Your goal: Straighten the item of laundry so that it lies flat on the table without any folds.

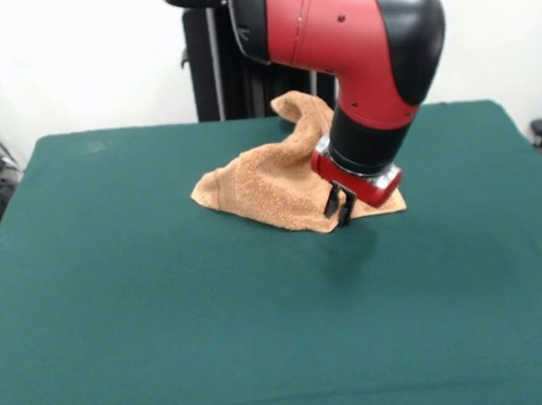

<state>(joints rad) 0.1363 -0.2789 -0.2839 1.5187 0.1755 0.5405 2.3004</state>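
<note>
Terry towel bunched, peaked — gripper at near edge, grip unclear — felt table.

The towel is orange-tan, its nap finely speckled. The worktop is plain dark green. The arm is red with black sections, and its tool is black.
</note>
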